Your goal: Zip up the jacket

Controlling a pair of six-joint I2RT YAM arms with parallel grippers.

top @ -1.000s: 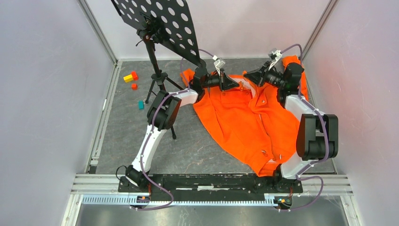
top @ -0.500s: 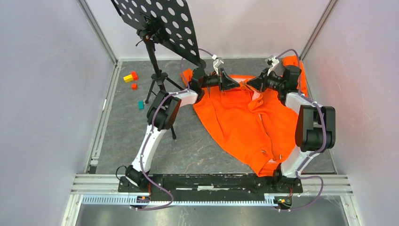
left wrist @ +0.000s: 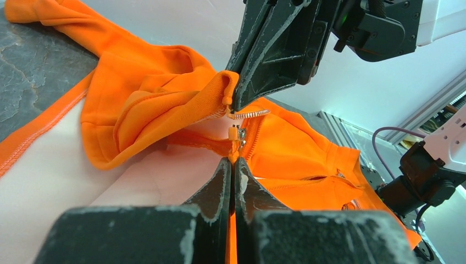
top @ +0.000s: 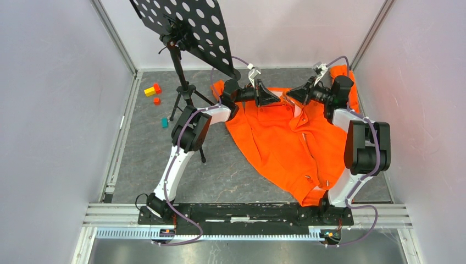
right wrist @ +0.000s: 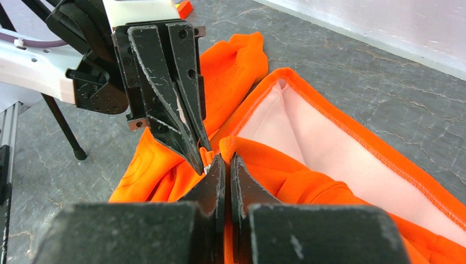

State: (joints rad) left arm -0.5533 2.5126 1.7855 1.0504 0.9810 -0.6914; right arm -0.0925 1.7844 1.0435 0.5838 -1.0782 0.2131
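Orange jacket [top: 286,143] lay just right of the music stand [top: 184,27] — left gripper [left wrist: 232,163] and right gripper [right wrist: 225,159] each pinched its fabric beside the zipper slider [left wrist: 237,133]; judged best: one side held taut, slider drawn straight.

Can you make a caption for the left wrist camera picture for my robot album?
The left gripper and the right gripper both pinch the orange jacket by its zipper.

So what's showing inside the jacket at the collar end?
Pale pink lining shows inside the jacket where the collar gapes open. Further down, the front panels cover most of the inside, so only a little lining can be seen at the near end.
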